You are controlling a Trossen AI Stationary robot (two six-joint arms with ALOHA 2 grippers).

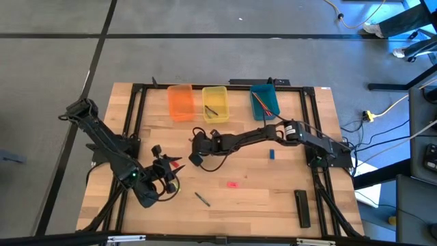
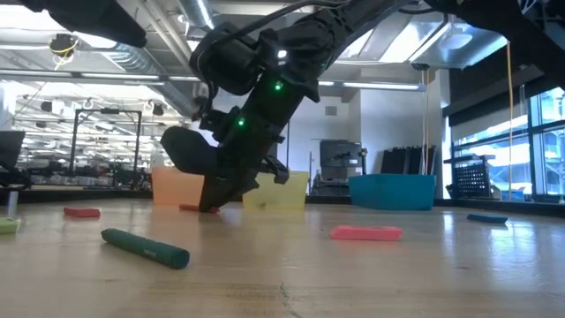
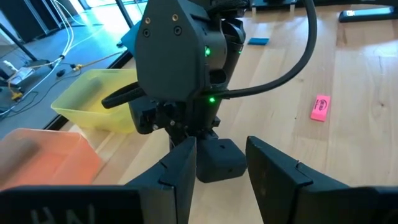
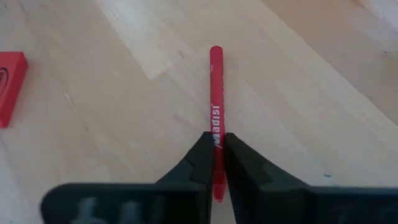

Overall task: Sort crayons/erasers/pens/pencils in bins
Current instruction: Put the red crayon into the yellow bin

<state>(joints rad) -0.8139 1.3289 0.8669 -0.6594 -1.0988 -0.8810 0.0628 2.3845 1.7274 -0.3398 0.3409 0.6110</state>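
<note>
A red pencil (image 4: 215, 93) with white lettering lies flat on the wooden table, and my right gripper (image 4: 215, 163) is shut on it left of the table's middle (image 1: 194, 158). My left gripper (image 3: 221, 180) stands open just left of it (image 1: 166, 171), above the table, with nothing between its fingers. At the far edge stand the orange bin (image 1: 181, 102), the yellow bin (image 1: 215, 102) and the teal bin (image 1: 264, 100). A green crayon (image 1: 202, 199), a pink eraser (image 1: 233, 184), a blue eraser (image 1: 271, 154) and a red eraser (image 4: 9, 87) lie loose. My right gripper pinches the red pencil between its two fingers close to the end nearest the wrist (image 4: 216, 144). The fingers slant down from the table's right side, and the rest of the pencil runs on ahead of them. The pencil lies on the table along its length.
A long black flat bar (image 1: 302, 207) lies near the front right corner. A black frame (image 1: 136, 102) runs around the table's work area. The yellow and teal bins hold a few sticks. Bare wood lies in the front middle (image 1: 259, 198).
</note>
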